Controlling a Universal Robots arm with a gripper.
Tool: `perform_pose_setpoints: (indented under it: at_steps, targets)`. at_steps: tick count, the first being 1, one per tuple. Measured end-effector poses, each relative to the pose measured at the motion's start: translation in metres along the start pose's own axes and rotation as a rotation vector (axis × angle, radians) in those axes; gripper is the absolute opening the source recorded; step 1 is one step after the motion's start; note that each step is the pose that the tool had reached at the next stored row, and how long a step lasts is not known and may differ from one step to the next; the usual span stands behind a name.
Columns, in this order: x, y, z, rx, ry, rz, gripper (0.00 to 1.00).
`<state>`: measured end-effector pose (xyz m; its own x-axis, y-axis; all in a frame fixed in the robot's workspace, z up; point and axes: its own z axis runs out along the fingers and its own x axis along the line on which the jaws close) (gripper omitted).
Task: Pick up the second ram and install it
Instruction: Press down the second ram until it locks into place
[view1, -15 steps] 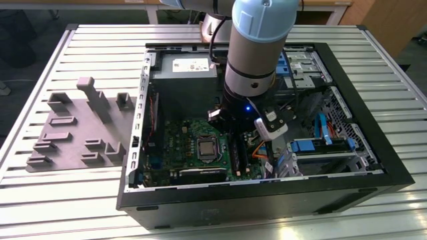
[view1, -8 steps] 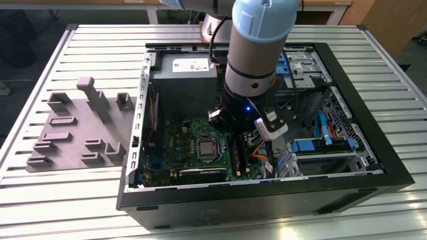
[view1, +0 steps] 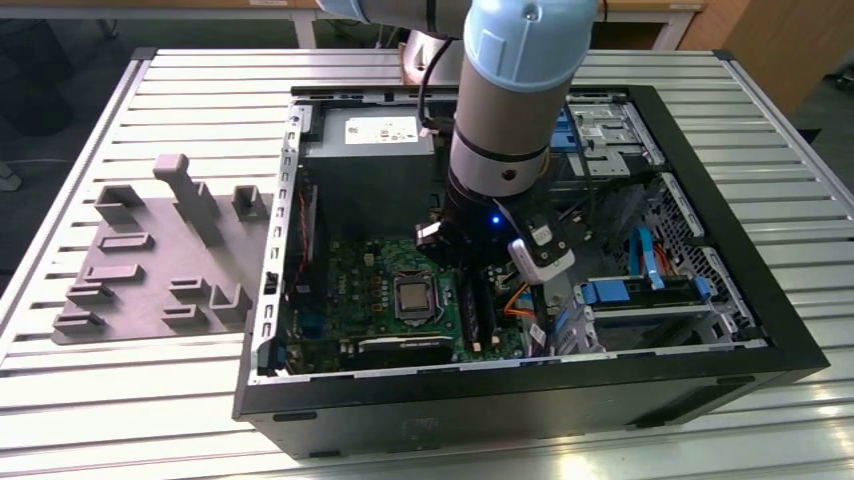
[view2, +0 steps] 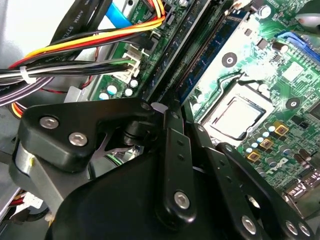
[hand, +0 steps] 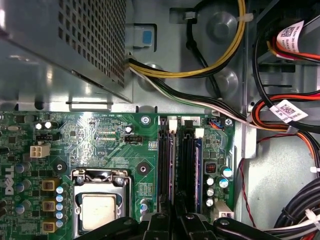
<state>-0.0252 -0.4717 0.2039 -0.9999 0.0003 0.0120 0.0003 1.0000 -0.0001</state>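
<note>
gripper (hand: 172, 220) low over motherboard (hand: 105, 145) slots, jaws narrow, seemingly pinching second ram (view2: 202, 62) edge-on.

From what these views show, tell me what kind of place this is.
Probably a robotics lab or test cell: an open computer case lies on a slatted aluminium table beside a grey fixture tray, with wooden furniture behind.
</note>
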Motion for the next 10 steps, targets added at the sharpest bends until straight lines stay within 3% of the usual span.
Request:
perform_pose_setpoints:
  at_steps: [10]
  targets:
    - [0.0, 0.0001, 0.0006, -0.0006, 0.0001, 0.0, 0.15]
